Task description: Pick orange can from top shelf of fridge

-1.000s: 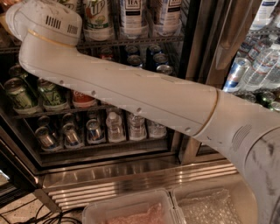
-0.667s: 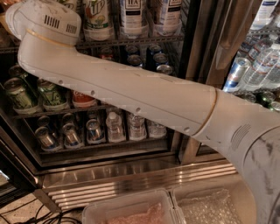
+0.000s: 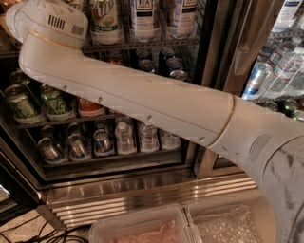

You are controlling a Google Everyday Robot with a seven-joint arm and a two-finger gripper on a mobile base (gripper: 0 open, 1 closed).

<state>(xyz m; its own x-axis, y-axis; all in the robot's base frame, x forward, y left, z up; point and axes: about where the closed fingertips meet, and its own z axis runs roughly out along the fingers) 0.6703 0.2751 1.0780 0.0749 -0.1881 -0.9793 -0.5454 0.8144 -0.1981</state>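
No visible change across the last second: the arm (image 3: 142,102) holds the same pose, a long diagonal across the open fridge (image 3: 123,187), with its joint housing (image 3: 52,23) at the upper left. Nothing on the racks has shifted either. Reads as a pause or a very slow stage of the reach.

- Gripper: out of view. It lies beyond the joint housing, up and to the left, past the frame edge or behind the housing. It is closed; cannot tell whether it is holding anything.
- Top shelf (image 3: 142,43): wire rack running right from the joint housing. A 7UP can (image 3: 105,19) stands just right of the housing, a tea bottle (image 3: 144,16) farther right.
- Orange can: not clearly seen. An orange-brown sliver (image 3: 6,4) shows just left of the housing at the frame corner. It may be the can, but too little shows to say.
- Below the housing: green cans (image 3: 56,102) and a red Coca-Cola can (image 3: 90,107), partly behind the arm, untouched.

Judgement: the arm is set at top-shelf height, so the grasp looks close or under way, but a secured can is not confirmed. With tall neighbours just right of the housing, any withdrawal probably needs to come straight out to avoid clipping them.
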